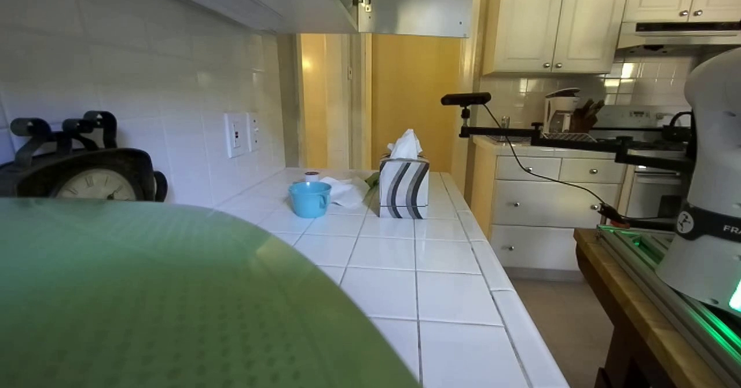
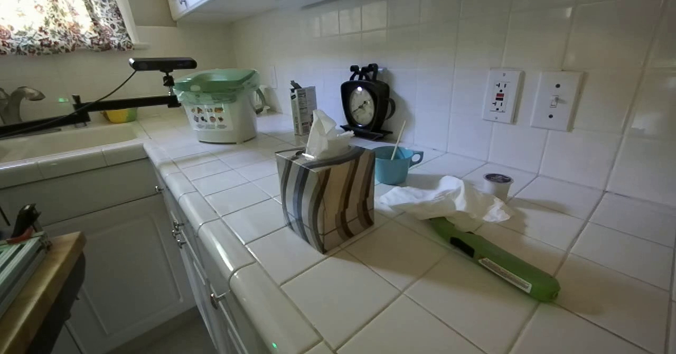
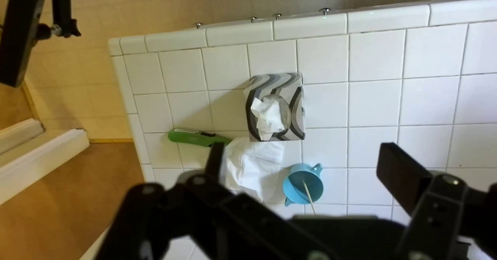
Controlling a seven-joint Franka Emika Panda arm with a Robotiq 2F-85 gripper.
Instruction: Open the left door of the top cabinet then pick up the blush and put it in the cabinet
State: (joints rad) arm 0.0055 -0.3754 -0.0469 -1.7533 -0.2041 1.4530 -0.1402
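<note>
Widely spread, the black pincer (image 3: 303, 163) faces glossy tile (image 3: 372, 104), where the round blush (image 2: 497, 186) stands beside crumpled tissue (image 2: 455, 199).

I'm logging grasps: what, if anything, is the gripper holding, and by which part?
Nothing is held: the gripper is open, its fingers wide apart in the wrist view; the blue mug seen between them rests on the counter.

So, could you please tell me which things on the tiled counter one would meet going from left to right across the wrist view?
Green tool → crumpled white tissue → light blue mug. The striped tissue box is left out, since it overlaps the last two from left to right.
</note>
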